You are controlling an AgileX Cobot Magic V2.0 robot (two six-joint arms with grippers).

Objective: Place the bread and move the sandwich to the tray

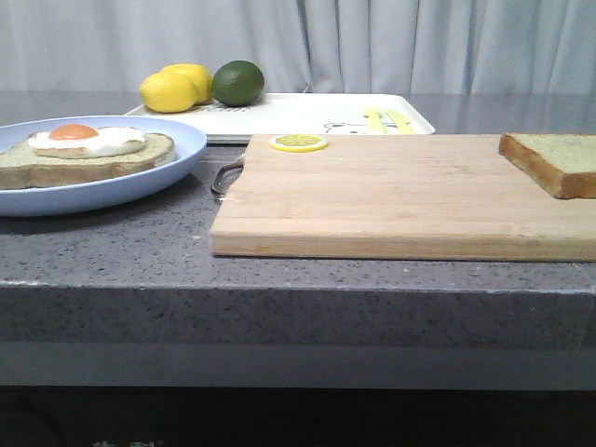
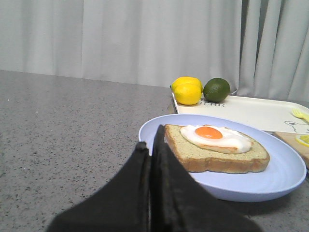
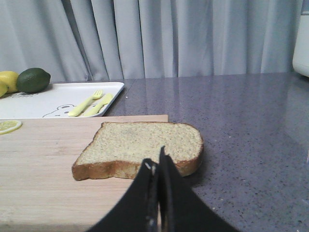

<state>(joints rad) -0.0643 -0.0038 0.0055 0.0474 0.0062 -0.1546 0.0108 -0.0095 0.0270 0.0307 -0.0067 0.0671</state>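
Speckled grey countertop [image 1: 112,251], wooden cutting board [image 1: 391,200], pale curtains [image 1: 372,42]

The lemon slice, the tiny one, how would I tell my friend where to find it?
Start at the big wooden cutting board in the middle of the counter. Go to its far left corner, the edge next to the white tray: the lemon slice lies flat there. It is a thin yellow disc, unlike the whole lemons and lime on the tray behind it.

One bread [image 1: 551,160], one sandwich [image 1: 84,151], one tray [image 1: 307,114], two lemons [image 1: 175,88], one lime [image 1: 238,82], perhaps two utensils [image 3: 91,103]
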